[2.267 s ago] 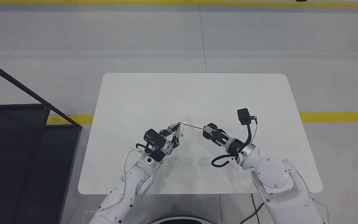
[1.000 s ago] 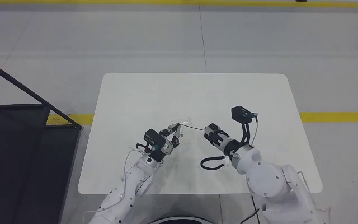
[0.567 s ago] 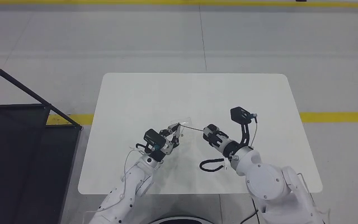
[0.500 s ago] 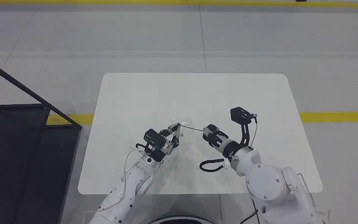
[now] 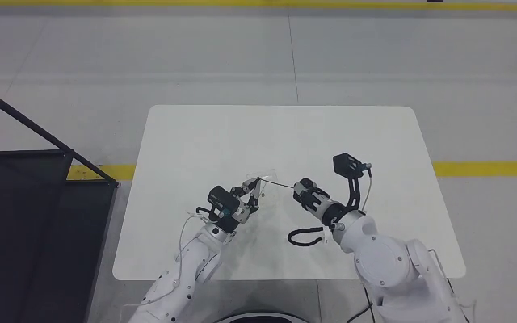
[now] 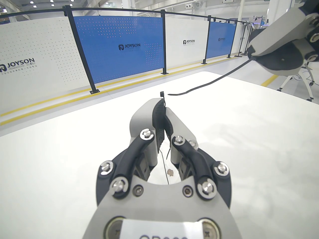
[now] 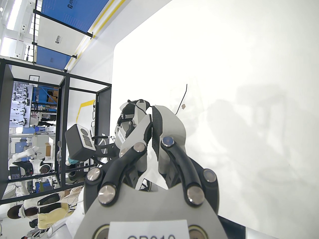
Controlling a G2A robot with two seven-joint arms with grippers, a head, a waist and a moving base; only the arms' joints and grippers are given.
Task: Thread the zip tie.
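ROBOT ARMS LINE UP A ZIP TIE: Two arms meet over the near middle of a white, round-cornered surface (image 5: 202, 145), with a thin black plastic zip tie (image 5: 277, 183) held in the air between them. The left hand (image 6: 162, 105) has its grey fingers and black ribbed pads pressed together on one end of the tie. The small square head (image 6: 162, 93) stands just clear of the fingertips. The right hand (image 7: 150, 115), pinched equally tight, grips the strap further along. From there the strap runs in a shallow curve toward the left hand, and its free tip (image 6: 169, 94) hangs just beside the head. Below the left hand's fingers a fine black strand (image 6: 166, 165) trails down near a small brown speck (image 6: 170, 172) on the surface. Whether that strand belongs to the same tie cannot be told. Beyond the surface stands a black-framed fence of blue and white panels (image 6: 119, 48).
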